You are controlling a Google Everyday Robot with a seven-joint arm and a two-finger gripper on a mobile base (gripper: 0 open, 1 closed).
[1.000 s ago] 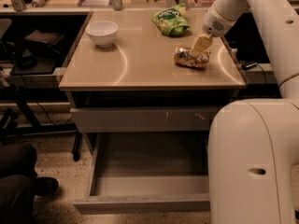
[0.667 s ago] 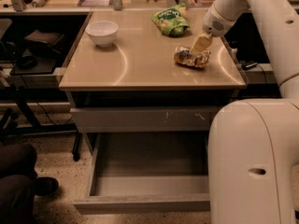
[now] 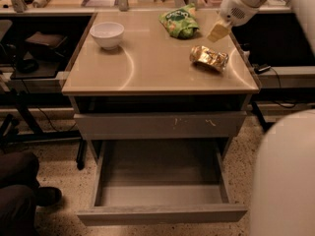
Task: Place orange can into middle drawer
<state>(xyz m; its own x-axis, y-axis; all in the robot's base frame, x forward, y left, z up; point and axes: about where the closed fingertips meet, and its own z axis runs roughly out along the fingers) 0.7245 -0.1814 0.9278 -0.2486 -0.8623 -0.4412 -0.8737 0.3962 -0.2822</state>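
The orange can, shiny gold-orange and crumpled, lies on its side on the right part of the tan table top. My gripper hangs just above and behind the can, a little to its right, not touching it. The middle drawer is pulled out wide open below the table. It is a shallow grey box, empty inside, with a plain front panel.
A white bowl stands at the table's back left. A green snack bag lies at the back, left of the gripper. A shut grey drawer front with pale scratches sits above the open drawer. My white robot body fills the right foreground.
My gripper has risen up and back from the orange can. The can stays lying on the table but has shifted a little to the right.
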